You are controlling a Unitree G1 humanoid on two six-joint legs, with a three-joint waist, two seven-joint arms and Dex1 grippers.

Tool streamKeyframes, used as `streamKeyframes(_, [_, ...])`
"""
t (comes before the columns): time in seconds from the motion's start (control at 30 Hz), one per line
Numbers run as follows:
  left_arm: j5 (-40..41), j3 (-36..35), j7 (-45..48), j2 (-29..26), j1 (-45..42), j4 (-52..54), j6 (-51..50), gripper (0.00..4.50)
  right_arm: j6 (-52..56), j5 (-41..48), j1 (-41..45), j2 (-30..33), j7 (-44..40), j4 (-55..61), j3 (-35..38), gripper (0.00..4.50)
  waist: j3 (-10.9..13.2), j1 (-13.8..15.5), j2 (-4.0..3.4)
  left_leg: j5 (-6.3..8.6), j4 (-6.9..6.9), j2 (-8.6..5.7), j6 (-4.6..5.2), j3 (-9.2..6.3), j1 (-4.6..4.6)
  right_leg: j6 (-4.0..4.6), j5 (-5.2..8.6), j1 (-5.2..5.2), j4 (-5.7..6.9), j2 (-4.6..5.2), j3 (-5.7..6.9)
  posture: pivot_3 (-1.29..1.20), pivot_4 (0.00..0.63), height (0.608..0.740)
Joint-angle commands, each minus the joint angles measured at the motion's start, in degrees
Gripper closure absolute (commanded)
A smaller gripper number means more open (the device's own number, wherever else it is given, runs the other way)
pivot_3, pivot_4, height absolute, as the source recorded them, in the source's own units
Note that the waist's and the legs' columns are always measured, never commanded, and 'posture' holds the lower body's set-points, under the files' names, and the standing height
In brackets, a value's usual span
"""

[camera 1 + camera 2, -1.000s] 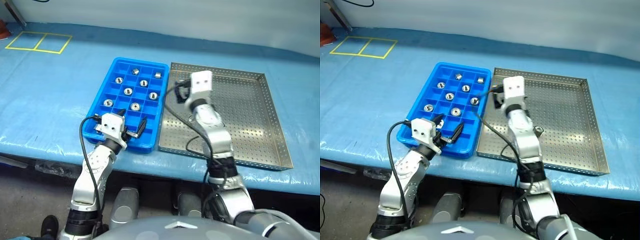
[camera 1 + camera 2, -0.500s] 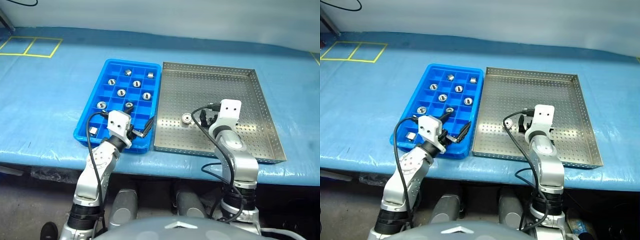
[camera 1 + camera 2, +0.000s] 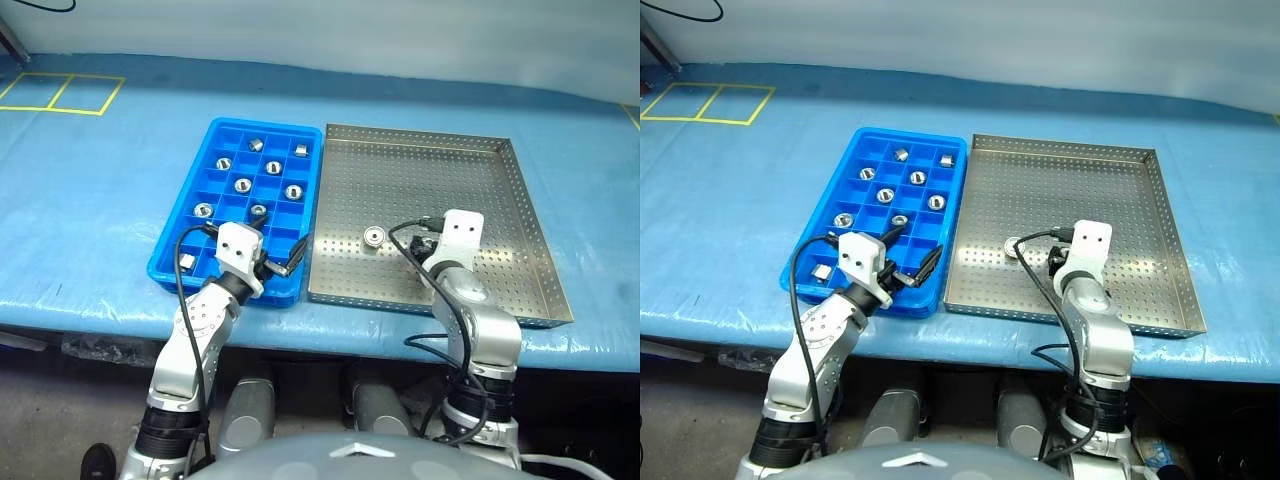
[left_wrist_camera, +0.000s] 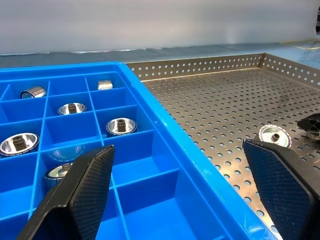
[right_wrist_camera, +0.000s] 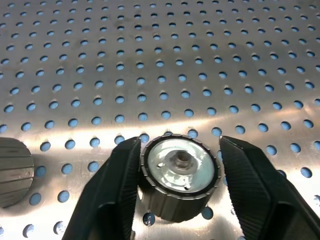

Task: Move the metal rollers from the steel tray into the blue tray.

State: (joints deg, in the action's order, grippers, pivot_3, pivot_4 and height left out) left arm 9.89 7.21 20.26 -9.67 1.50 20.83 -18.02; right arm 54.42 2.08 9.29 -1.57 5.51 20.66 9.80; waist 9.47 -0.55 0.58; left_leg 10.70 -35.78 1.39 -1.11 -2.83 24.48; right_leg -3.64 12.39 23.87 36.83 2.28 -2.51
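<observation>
With its jaws closing on a roller, right gripper sits in steel tray.
Left gripper wide open over blue tray.

I see the blue tray lying just left of the steel tray, their long sides next to each other on the table. Several metal rollers sit singly in the blue tray's compartments. One roller lies on the steel tray's floor, toward its near left part; another roller lies close beside it.
</observation>
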Motion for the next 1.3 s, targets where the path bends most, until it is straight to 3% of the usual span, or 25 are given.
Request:
streamKeyframes(0.03, [0.4, -0.3, -0.1, -0.1, 0.0, 0.9, 0.8, 0.00, 1.6, 0.9, 0.2, -0.2, -0.6, 1.0, -0.9, 2.77, 0.0, 0.0, 0.01, 0.00, 0.00, 0.00, 0.00, -0.01, 0.00, 0.00, 0.00, -0.01, 0.00, 0.00, 0.01, 0.10, 0.150, 0.740])
streamKeyframes(0.27, [0.1, -0.5, -0.6, 0.1, 0.0, 0.8, 1.6, 0.00, -0.2, 1.2, 1.9, 0.8, -2.6, 3.0, -4.6, 2.77, 0.0, -0.1, 0.00, 0.00, 0.00, 0.01, 0.00, -0.01, -0.01, 0.00, 0.00, -0.01, 0.00, 0.00, 0.00, 0.11, 0.150, 0.740])
streamKeyframes(0.5, [0.2, -2.4, -2.3, 0.6, 1.6, 2.4, 3.6, 0.00, -13.7, -4.3, 8.2, 4.1, -6.5, 1.7, -20.8, 2.77, 0.0, 0.0, 0.00, 0.00, 0.04, 0.01, 0.00, 0.00, 0.01, 0.00, 0.00, 0.05, 0.00, -0.01, 0.01, 0.15, 0.150, 0.740])
streamKeyframes(0.8, [1.5, -7.2, -3.4, -0.6, 7.6, 8.2, 3.4, 0.00, -21.0, -5.4, 14.9, -0.5, -10.3, -7.3, -30.6, 2.77, 0.0, 1.7, 0.09, 0.00, 0.15, 0.00, 0.00, -0.06, 0.02, 0.05, 0.03, 0.04, -0.05, 0.00, 0.08, 0.23, 0.150, 0.740])
streamKeyframes(1.0, [1.6, -8.1, -4.2, -0.8, 10.1, 10.6, 2.6, 0.00, -13.3, -2.7, 13.5, -3.2, -13.8, -6.5, -32.6, 2.77, 0.0, 3.2, 0.09, 0.01, 0.16, 0.02, -0.02, -0.11, 0.02, 0.09, 0.06, 0.05, -0.05, 0.00, 0.15, 0.26, 0.150, 0.740])
streamKeyframes(1.3, [1.4, -6.2, -4.7, -0.7, 9.8, 10.3, 2.4, 0.00, -3.1, -3.8, 11.6, -1.5, -14.0, -4.9, -33.5, 2.77, 0.0, 3.8, 0.10, 0.03, 0.17, 0.02, -0.06, -0.10, 0.08, 0.13, 0.08, 0.13, -0.04, 0.03, 0.20, 0.26, 0.150, 0.740])
